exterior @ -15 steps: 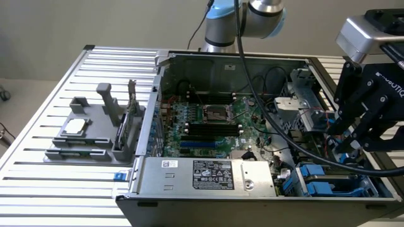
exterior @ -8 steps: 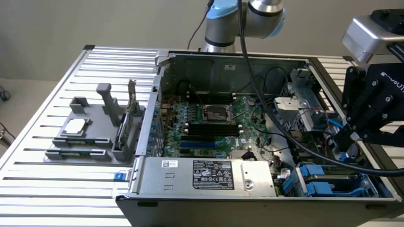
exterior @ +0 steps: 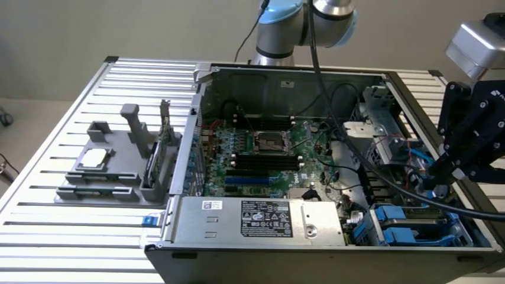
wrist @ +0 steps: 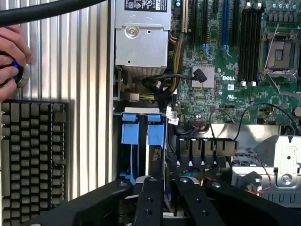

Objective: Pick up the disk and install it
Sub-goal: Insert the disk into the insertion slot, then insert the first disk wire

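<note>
The computer case (exterior: 183, 177) lies open on the slatted table. In its drive bay a disk (wrist: 155, 132) in a blue carrier stands edge-on, beside a second blue carrier (wrist: 130, 129). The blue carriers (exterior: 392, 228) sit in the case's near corner, at the exterior view's right. My gripper (wrist: 165, 181) hangs over the bay at the far end of that disk, its black fingers (wrist: 149, 202) close together with only a narrow gap. I cannot see anything gripped between them. In the exterior view the gripper (exterior: 436, 188) is over the case's right side.
A grey power supply box (exterior: 261, 219) with a label sits beside the bay, and the motherboard (exterior: 261, 151) lies behind it. A thick black cable (exterior: 371, 171) crosses the case. A grey fixture (exterior: 106, 171) holds a small square chip (exterior: 93, 157). A keyboard (wrist: 33, 155) and a person's hand (wrist: 11, 61) are outside the case.
</note>
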`<state>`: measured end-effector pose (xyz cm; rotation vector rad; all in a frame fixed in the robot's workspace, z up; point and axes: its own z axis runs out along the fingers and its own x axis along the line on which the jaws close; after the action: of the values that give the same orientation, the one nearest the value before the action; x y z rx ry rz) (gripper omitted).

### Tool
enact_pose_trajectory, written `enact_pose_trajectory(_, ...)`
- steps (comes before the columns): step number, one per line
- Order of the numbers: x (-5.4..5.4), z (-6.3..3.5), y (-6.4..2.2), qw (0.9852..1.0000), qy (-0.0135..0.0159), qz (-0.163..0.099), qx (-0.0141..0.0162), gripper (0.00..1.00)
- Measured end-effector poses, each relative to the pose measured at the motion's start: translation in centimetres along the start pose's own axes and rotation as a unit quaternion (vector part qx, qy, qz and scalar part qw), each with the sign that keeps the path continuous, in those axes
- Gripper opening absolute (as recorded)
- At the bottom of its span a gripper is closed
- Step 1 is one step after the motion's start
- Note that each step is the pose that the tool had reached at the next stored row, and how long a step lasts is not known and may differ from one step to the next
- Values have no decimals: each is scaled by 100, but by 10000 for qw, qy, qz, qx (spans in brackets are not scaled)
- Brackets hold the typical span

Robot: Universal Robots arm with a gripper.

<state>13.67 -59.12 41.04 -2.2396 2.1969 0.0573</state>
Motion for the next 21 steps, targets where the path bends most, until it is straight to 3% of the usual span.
enact_pose_trajectory(3,0,0,-3,10000,0,-6,0,31)
enact_pose_trajectory(21,0,0,-4,9998,4,-189,-6,31)
